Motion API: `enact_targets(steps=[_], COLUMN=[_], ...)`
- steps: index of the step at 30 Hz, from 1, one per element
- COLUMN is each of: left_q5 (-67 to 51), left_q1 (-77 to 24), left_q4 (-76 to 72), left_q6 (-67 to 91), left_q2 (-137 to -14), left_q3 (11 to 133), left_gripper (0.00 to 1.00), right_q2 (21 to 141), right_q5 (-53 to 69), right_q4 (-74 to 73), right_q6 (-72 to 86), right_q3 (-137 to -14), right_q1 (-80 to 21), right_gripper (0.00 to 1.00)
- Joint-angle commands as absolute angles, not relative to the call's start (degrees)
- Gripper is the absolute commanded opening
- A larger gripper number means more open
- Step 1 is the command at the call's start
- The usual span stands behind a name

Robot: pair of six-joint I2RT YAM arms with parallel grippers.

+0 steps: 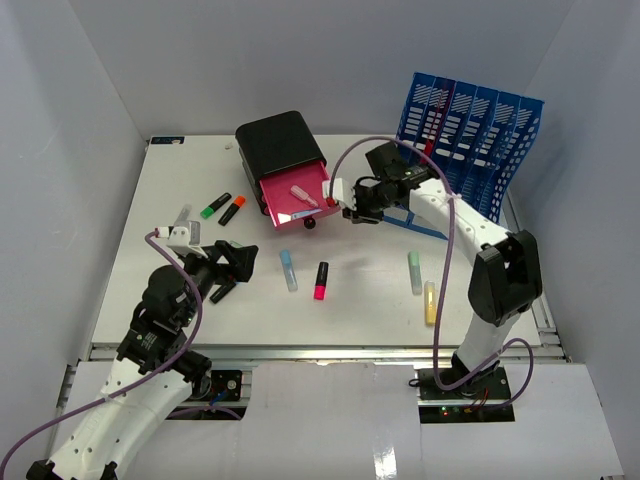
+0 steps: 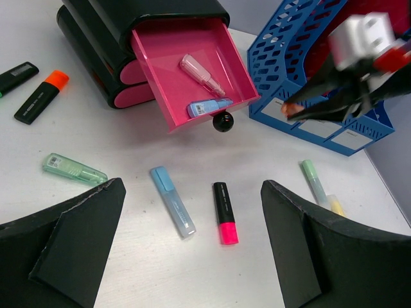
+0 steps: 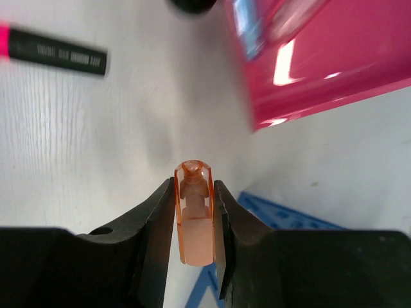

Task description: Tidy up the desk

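Your white table (image 1: pixel 370 300) fills the walled bay in front of both arms, strewn with highlighters (image 1: pixel 321 280), an open pink drawer (image 1: pixel 295 198) toward the back. Your right gripper (image 3: pixel 194 192) hovers beside that drawer, pinching a translucent orange highlighter (image 3: pixel 194 231). Your left gripper (image 1: pixel 232 272) hangs spread wide over the table's left side.

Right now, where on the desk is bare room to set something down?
Bare desk: far-left corner beside the black drawer unit; the gap between the black-pink highlighter and pale green highlighter. Crowded around the open pink drawer.
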State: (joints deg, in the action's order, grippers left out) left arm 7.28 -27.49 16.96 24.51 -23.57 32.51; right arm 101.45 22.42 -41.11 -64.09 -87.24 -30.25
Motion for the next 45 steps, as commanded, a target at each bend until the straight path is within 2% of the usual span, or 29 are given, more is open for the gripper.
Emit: enact_targets(steps=[1, 9, 15, 18, 22, 25, 29, 31, 36, 39, 43, 45], left_q5=[8.4, 7.6, 9.2, 11.1, 11.6, 12.0, 13.0, 13.6, 15.3, 16.4, 16.8, 14.9], left_q1=[-27.2, -27.2, -27.2, -27.2, -27.2, -27.2, -27.2, -27.2, -27.2, -27.2, -26.3, -24.7], left_q4=[18.6, 21.4, 25.8, 27.4, 28.2, 28.4, 28.2, 28.2, 26.8, 26.3, 27.5, 27.6], left_q6=[26.3, 34.6, 42.2, 44.4, 46.1, 47.5, 50.6, 51.7, 54.9, 56.4, 58.8, 59.3], left_q2=[-24.1, -25.3, -23.5, -21.9, -21.0, -21.2, -23.5, -25.5, -32.9, -39.0, -49.5, -53.6], left_q3=[33.0, 31.6, 30.4, 29.8, 29.0, 28.3, 27.6, 27.8, 29.5, 32.0, 37.0, 39.1], left_gripper=[0.98, 0.98, 0.98, 0.97, 0.97, 0.97, 0.96, 0.95, 0.92, 0.90, 0.85, 0.80], right_q2=[98.5, 109.7, 118.0, 119.9, 117.7, 117.5, 116.9, 115.4, 105.3, 96.9, 86.1, 81.5], right_q5=[27.1, 27.3, 22.8, 18.1, 11.3, 8.0, 9.4, 11.3, 18.7, 30.4, 51.8, 57.9], right_q4=[-42.7, -35.3, -27.7, -22.8, -13.3, -10.9, -12.3, -12.5, -14.4, -17.5, -20.9, -21.4], right_q6=[-55.6, -42.0, -34.4, -32.3, -31.6, -32.1, -31.9, -31.4, -27.9, -27.6, -28.5, -30.5], right_q3=[-96.8, -113.2, -119.1, -118.6, -111.4, -110.5, -109.3, -106.5, -101.6, -96.8, -87.2, -78.3], right_q1=[-33.3, -37.5, -38.1, -38.1, -38.2, -37.6, -37.2, -37.1, -35.7, -31.6, -21.8, -18.9], right_gripper=[0.08, 0.08, 0.08, 0.08, 0.11, 0.18, 0.48, 0.61, 0.71, 0.74, 0.74, 0.73])
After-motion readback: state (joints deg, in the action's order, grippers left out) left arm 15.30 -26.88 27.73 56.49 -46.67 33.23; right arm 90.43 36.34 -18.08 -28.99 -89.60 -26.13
